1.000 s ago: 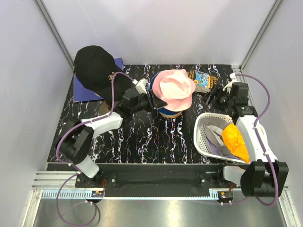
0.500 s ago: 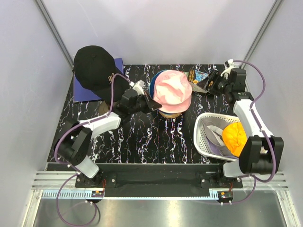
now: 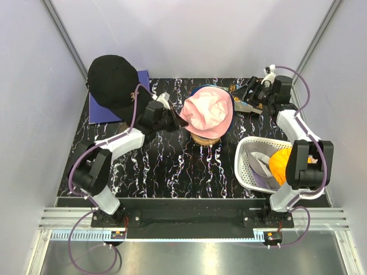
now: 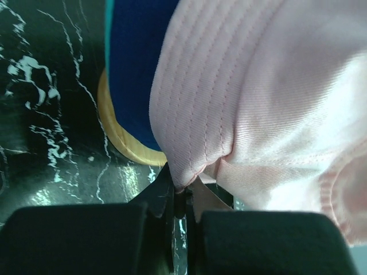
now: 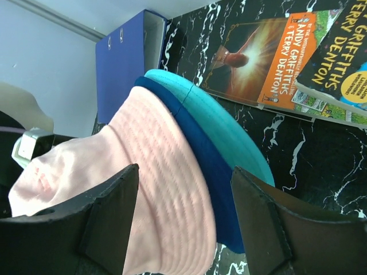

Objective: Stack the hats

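The pink hat (image 3: 207, 112) looks limp and light: left claw (image 4: 180, 199) pinches its brim, right claw (image 5: 184, 220) gapes wide beside it.

Top cam looks steeply down from above/behind the arm bases, taking in the whole table (image 3: 160, 166); L wrist cam sits v. close on the pink hat (image 4: 258, 86) brim; R wrist cam views same hat from farther off, w/ books (image 5: 269, 57) behind.

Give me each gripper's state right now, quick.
Left gripper: shut on the brim of the pink hat.
Right gripper: open, holding nothing.
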